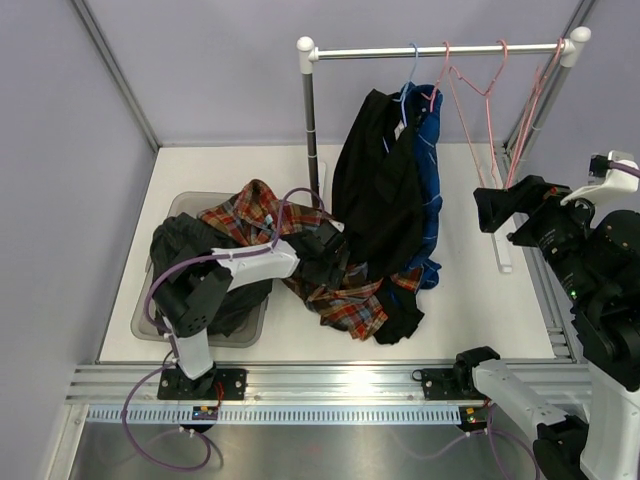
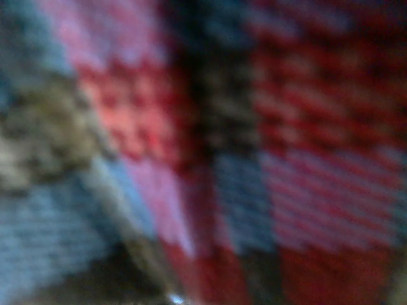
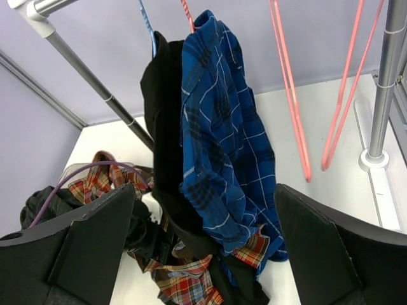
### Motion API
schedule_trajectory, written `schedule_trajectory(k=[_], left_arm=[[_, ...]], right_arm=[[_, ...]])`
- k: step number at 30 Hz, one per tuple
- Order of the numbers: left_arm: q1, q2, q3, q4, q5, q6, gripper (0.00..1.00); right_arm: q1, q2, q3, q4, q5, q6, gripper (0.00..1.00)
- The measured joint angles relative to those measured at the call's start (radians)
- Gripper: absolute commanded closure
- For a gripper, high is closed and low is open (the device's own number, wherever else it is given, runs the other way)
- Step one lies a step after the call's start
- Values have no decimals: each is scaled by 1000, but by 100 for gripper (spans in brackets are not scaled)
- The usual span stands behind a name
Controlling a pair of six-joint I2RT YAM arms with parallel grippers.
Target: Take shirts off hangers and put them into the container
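Left gripper (image 1: 325,258) rests on the red-orange-navy plaid fabric shirt (image 1: 250,215) (grip cannot be told), which spills from the translucent grey plastic tub (image 1: 186,203) toward 3 o'clock. Right gripper (image 3: 203,216), jaws wide and empty, faces the blue white-checked shirt (image 3: 222,127) hanging at 12 o'clock.

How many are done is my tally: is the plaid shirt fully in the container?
Only partly in. The plaid shirt lies across the container's rim, with most of it spread out on the table.
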Motion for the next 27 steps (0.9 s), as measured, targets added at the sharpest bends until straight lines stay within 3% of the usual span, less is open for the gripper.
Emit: schedule_trajectory(k=[1, 2, 3, 7, 13, 17, 22, 27], left_arm=[[0, -4, -5, 11, 1, -10, 78], [0, -4, -12, 29, 2, -18, 97], [0, -5, -18, 54, 6, -24, 100], [-1, -63, -66, 81, -15, -37, 100], [-1, -381, 8, -156, -109, -10, 100], [-1, -565, 340, -283, -160, 74, 100], [0, -628, 727, -345, -275, 215, 100], [0, -618, 968, -371, -414, 382, 100]], right_arm=[[0, -1, 1, -6, -5, 0, 0], [0, -1, 1, -12, -5, -1, 0], [0, 0, 0, -15, -6, -1, 1], [0, -5, -14, -18, -21, -2, 0], [0, -12, -37, -18, -23, -12, 0], [0, -14, -38, -18, -24, -15, 1], [1, -16, -39, -18, -25, -17, 1], [1, -17, -39, -18, -33, -22, 1]])
